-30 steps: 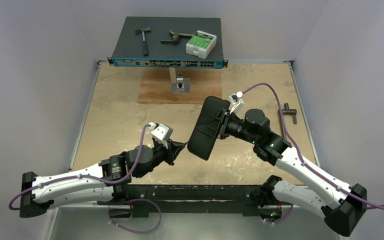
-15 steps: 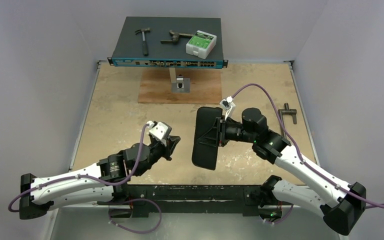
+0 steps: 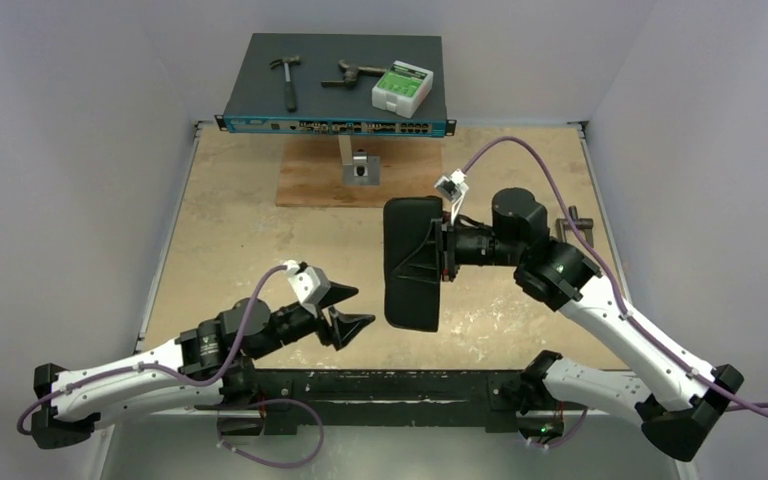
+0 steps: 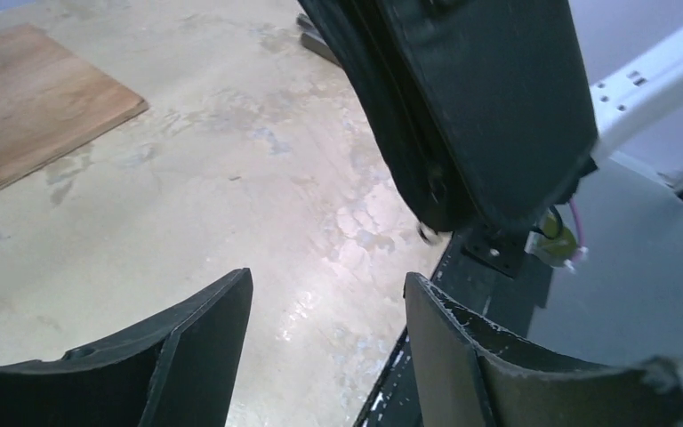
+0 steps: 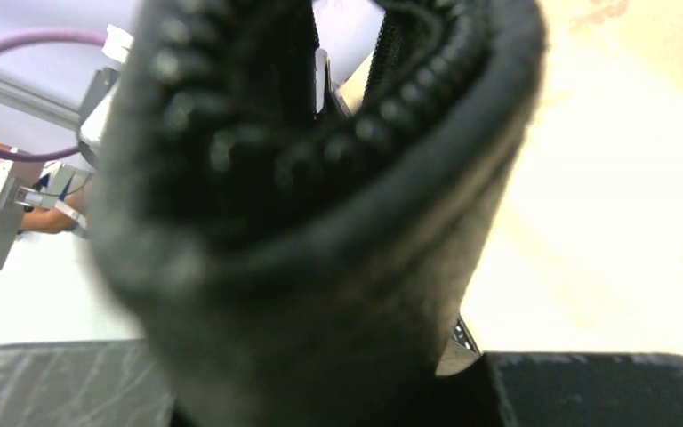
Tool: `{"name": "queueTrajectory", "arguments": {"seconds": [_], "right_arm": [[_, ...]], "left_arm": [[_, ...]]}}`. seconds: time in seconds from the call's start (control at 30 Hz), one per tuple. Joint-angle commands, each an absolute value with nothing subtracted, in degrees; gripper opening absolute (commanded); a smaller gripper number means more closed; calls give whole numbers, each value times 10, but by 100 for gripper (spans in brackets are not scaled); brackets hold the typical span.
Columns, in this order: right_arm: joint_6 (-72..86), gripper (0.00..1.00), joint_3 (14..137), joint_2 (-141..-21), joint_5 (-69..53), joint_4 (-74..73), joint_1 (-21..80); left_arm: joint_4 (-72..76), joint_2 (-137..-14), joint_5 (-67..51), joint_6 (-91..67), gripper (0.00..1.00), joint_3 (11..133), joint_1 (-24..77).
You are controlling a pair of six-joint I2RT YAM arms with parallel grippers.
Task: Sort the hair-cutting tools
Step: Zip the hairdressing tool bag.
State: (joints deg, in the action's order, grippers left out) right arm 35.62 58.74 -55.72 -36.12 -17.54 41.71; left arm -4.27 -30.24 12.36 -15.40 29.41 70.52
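Place: a robot lab test cell.
Enclosure: plain grey walls point(image 3: 80, 150) around a worn table point(image 3: 230, 230).
Beyond the right gripper point(image 3: 444, 255): a network switch point(image 3: 335, 105) carrying a hammer point(image 3: 288, 85).

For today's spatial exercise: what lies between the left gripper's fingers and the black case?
Nothing: only bare table shows between left gripper and case, in the left wrist view.

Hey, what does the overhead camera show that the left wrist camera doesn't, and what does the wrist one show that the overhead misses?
Only overhead: the hammer and green-white box on the blue-fronted unit, plus the right end effector clamping the black case. Only left wrist: the case's edge seam close up and the inner faces of its own fingers. Both: the case, the wooden board and the open left end effector.
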Motion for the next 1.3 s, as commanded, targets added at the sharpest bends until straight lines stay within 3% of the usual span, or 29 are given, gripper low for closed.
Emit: {"name": "queueTrajectory", "arguments": {"seconds": [0.0,0.1,0.2,0.6,0.8,1.27], "right_arm": [[268,0,704,-589,-310,-308,421],[216,0,797,-643,-142,-458,451],[203,0,850,-673,-119,-525,467],[215,0,891,-713,-212,-579,486],[229,0,891,-717,-225,-577,490],[245,0,886,-721,-232,-546,491]], "left_arm": [[35,-233,63,-150,64,251,704],[61,-196,90,-152,64,223,704],[92,-190,116,-148,64,198,704],[418,-338,20,-113,70,106,704],[449,-404,3,-68,82,133,712],[479,-517,33,-3,80,188,741]]}}
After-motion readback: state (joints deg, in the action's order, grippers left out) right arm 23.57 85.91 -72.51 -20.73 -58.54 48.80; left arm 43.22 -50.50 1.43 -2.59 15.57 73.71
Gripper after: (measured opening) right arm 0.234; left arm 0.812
